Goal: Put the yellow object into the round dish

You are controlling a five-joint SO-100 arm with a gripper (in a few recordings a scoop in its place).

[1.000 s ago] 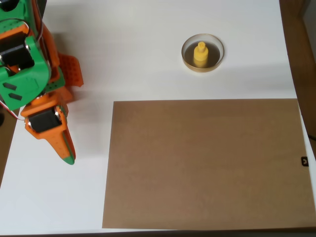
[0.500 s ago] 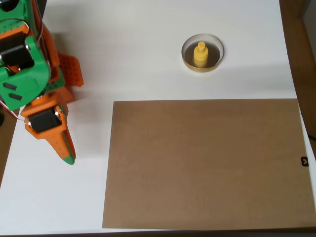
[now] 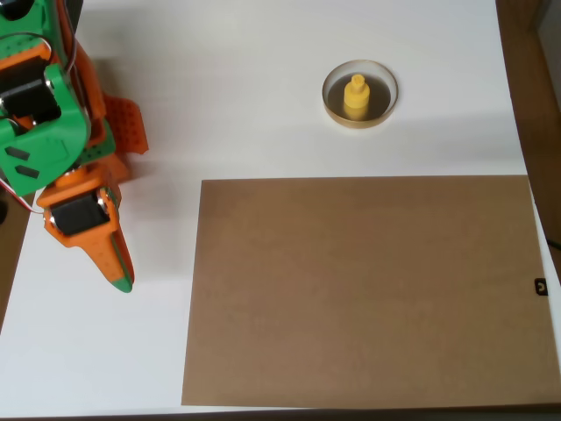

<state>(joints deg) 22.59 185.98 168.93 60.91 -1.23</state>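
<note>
The yellow object (image 3: 356,96) stands upright inside the round dish (image 3: 334,111), near the back of the white table in the overhead view. Its knob points up and its base rests on the dish's dark inside. My orange and green gripper (image 3: 123,281) is far off at the left edge of the table, low over the white surface. Its fingers lie together and taper to a green tip, with nothing between them. A wide stretch of table separates it from the dish.
A large brown rectangular board (image 3: 364,289) lies flat over the front right of the white table (image 3: 237,88). The arm's green and orange body (image 3: 44,114) fills the top left corner. Dark floor shows past the table's right edge.
</note>
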